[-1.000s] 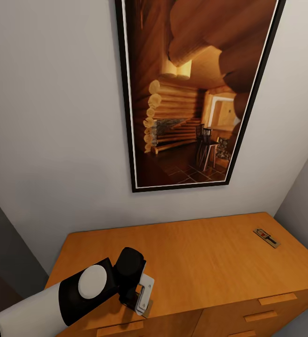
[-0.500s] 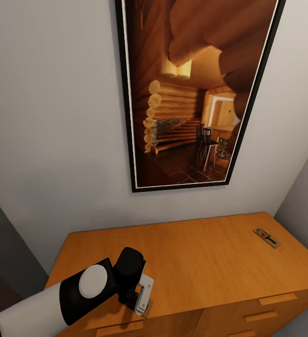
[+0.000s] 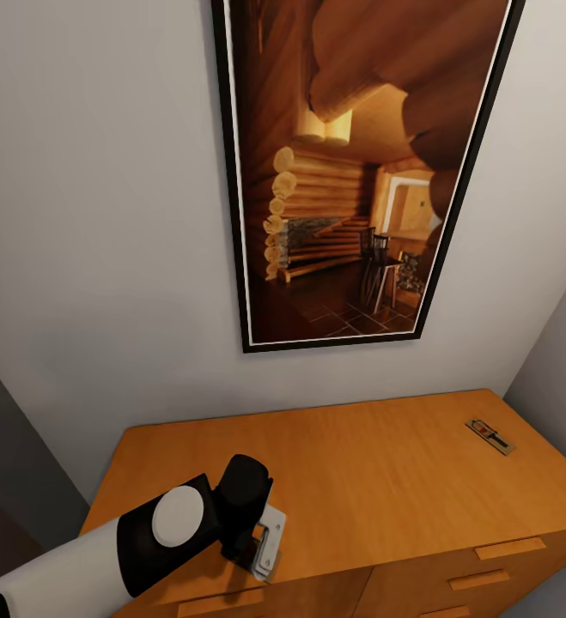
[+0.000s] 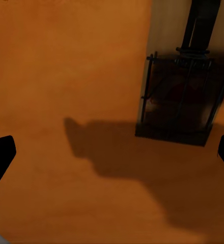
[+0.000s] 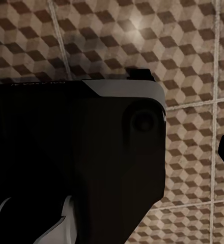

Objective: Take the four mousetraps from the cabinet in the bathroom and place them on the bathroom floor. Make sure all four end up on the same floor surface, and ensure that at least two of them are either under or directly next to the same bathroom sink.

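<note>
- The cabinet (image 3: 377,463), an orange-brown wooden chest with bar-handled drawers, stands against a pale wall under a tall framed picture (image 3: 360,172) of a log-cabin room.
- One mousetrap (image 3: 489,436) lies flat on the cabinet top near its far right corner, well apart from the left arm.
- The left gripper (image 3: 264,539) hangs low over the near left part of the cabinet top, close to the front edge.
- In the left wrist view a second mousetrap (image 4: 182,86) lies flat on the wood, in shadow, ahead of the gripper and off to one side of it.
- The left fingers (image 4: 0,157) stand wide, their dark tips at the two opposite edges of that view, with nothing between them.
- In the right wrist view the bathroom floor (image 5: 193,66), with its cube pattern, lies below; a dark part of the robot (image 5: 76,157) covers much of it.
- I cannot tell how the right fingers stand.
</note>
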You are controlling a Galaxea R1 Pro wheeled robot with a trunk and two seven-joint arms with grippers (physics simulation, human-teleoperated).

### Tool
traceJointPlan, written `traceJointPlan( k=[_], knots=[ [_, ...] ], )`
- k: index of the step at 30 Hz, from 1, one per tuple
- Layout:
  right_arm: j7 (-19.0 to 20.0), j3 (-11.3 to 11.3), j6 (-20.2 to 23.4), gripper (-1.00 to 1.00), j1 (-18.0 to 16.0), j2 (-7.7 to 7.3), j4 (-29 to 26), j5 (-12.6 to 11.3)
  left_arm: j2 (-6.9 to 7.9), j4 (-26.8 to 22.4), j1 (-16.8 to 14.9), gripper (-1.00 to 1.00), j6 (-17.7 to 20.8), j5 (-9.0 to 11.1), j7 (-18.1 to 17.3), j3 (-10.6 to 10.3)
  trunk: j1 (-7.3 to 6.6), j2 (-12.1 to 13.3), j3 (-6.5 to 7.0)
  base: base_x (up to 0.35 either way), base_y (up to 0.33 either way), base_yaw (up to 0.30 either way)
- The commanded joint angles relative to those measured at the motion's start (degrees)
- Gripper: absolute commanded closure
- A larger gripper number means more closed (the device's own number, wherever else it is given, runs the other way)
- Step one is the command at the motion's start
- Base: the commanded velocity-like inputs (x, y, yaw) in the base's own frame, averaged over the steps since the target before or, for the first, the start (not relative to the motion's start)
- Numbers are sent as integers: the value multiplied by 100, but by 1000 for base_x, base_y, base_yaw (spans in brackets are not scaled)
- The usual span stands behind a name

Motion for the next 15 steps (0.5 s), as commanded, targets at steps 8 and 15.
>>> traceJointPlan(
  k=[8,15],
  knots=[
    [-25,47,-75,-100,-1,-4,-10,-53,-145,97,0,-100,60,-43,-44,-19,4,-13,-13,0,0,0],
    [-25,50,-104,-100,-2,-6,-10,-53,-242,174,7,-100,60,-43,-44,-23,4,-13,-13,0,0,0]
  ],
)
